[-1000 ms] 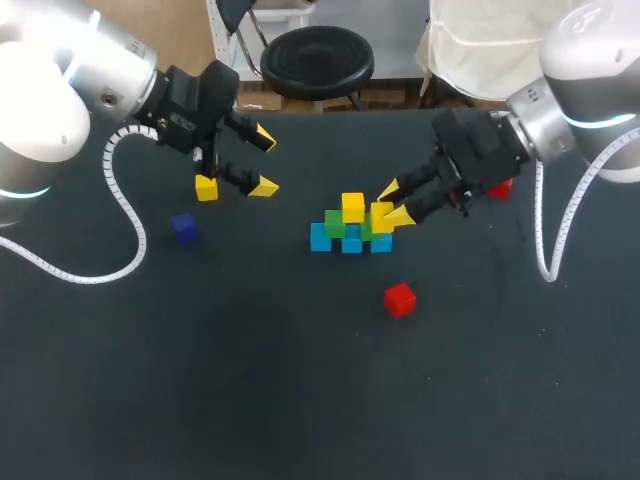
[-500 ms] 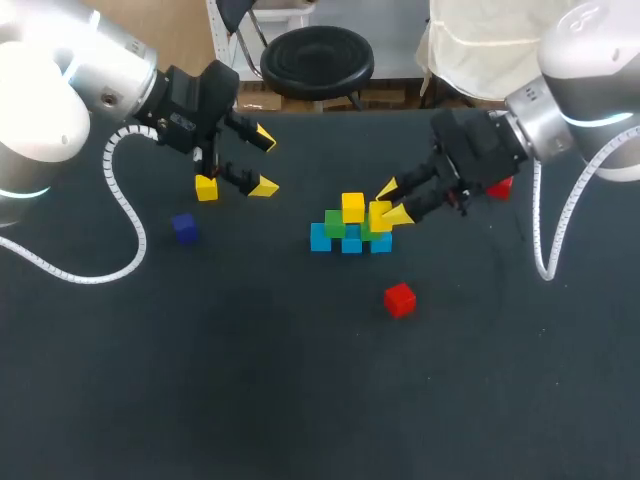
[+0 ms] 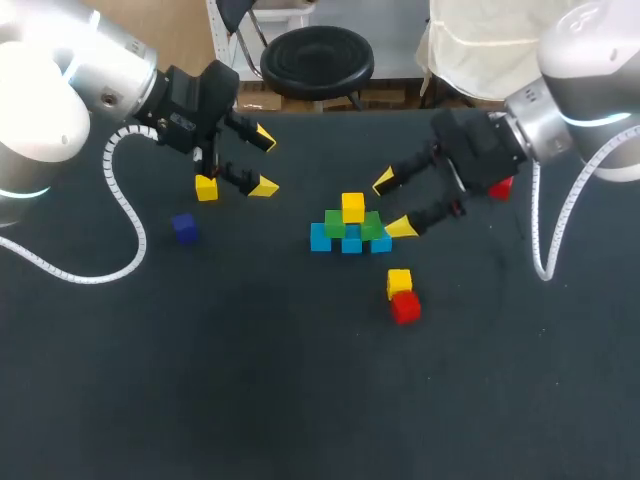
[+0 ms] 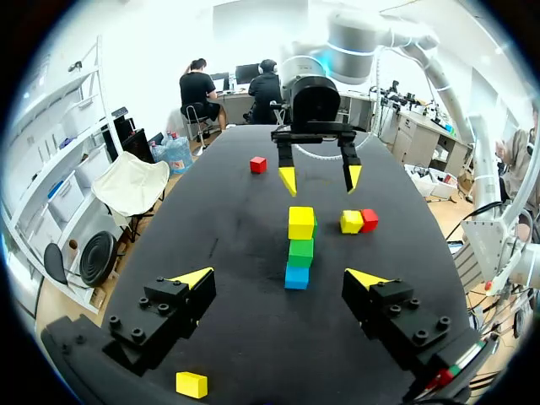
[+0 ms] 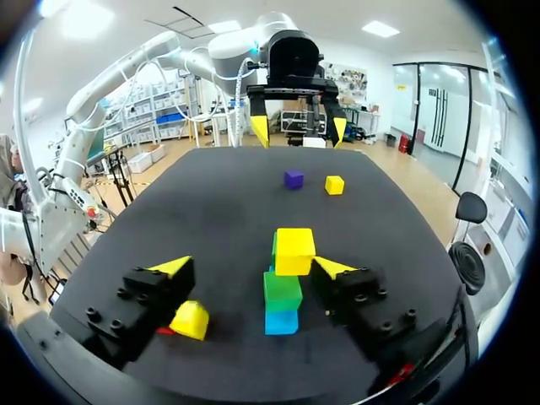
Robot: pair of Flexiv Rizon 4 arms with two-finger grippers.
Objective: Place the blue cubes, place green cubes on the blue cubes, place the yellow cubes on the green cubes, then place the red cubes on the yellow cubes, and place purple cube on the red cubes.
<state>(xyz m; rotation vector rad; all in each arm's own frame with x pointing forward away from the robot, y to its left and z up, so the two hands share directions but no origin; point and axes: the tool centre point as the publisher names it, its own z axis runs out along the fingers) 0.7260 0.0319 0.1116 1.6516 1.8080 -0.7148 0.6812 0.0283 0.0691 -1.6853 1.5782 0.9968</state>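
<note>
My right gripper [image 3: 392,205], fingers apart, beside the cube stack [image 3: 350,232]; left gripper [image 3: 264,162] also spread; yellow cube [image 3: 399,281] touching red cube [image 3: 405,308]

Three blue cubes [image 3: 320,237], two green cubes [image 3: 335,222], three yellow cubes [image 3: 352,207], two red cubes [image 3: 405,308] and a single purple cube [image 3: 184,227] (eleven cubes in all, counting the stacked ones).

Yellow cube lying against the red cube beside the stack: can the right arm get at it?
Probably yes: the small yellow cube lies uncovered, touching only the small red cube, and the right claw hangs open nearby with nothing between them.
</note>
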